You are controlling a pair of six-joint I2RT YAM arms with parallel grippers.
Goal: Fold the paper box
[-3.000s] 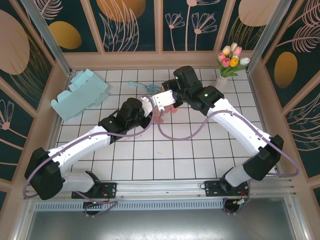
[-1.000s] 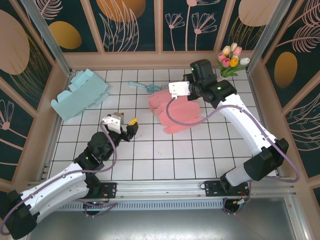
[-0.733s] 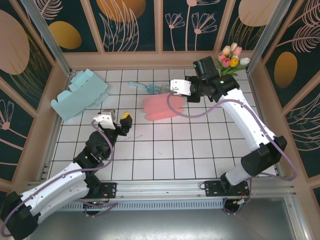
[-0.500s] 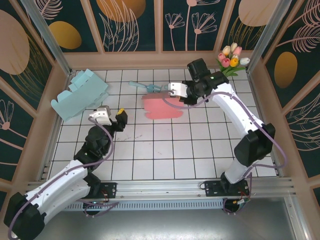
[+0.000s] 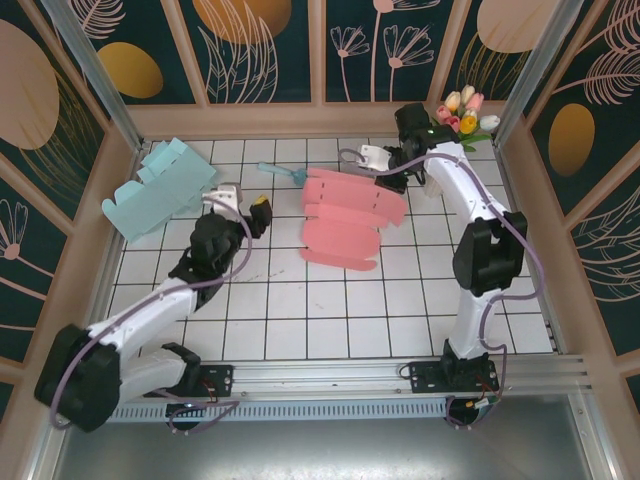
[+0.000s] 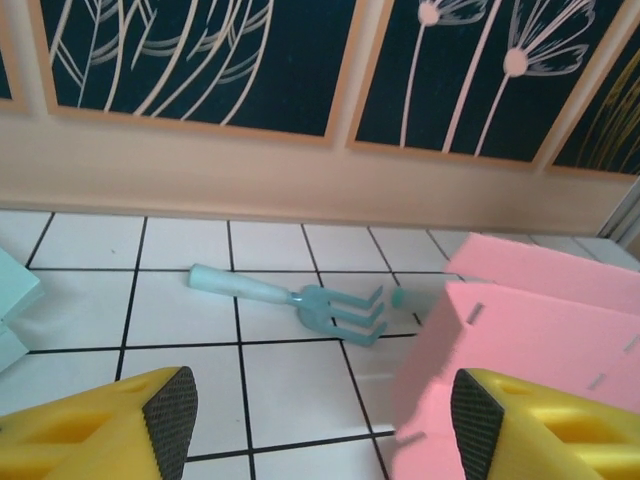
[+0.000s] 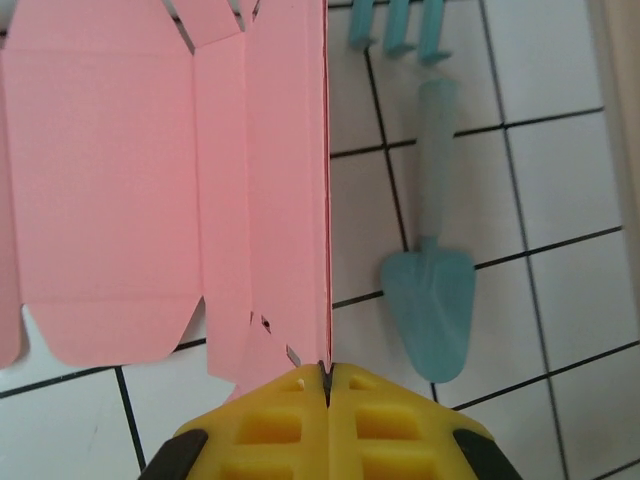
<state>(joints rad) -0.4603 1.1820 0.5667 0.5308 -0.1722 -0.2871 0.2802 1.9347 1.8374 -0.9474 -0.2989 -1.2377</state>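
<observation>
Paper box (image 5: 345,215) pink, unfolded sheet, slotted, edge pinched in right pincer (image 7: 327,372).

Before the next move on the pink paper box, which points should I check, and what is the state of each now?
1. Right gripper shut on the pink box edge: ok.
2. Left gripper open, holding nothing: ok.
3. Pink box folded: not ok, it is an open sheet.
4. Teal shovel and teal fork apart from the box: cannot tell, both lie close beside it.
5. Tiles between left gripper and box free: probably ok.
</observation>
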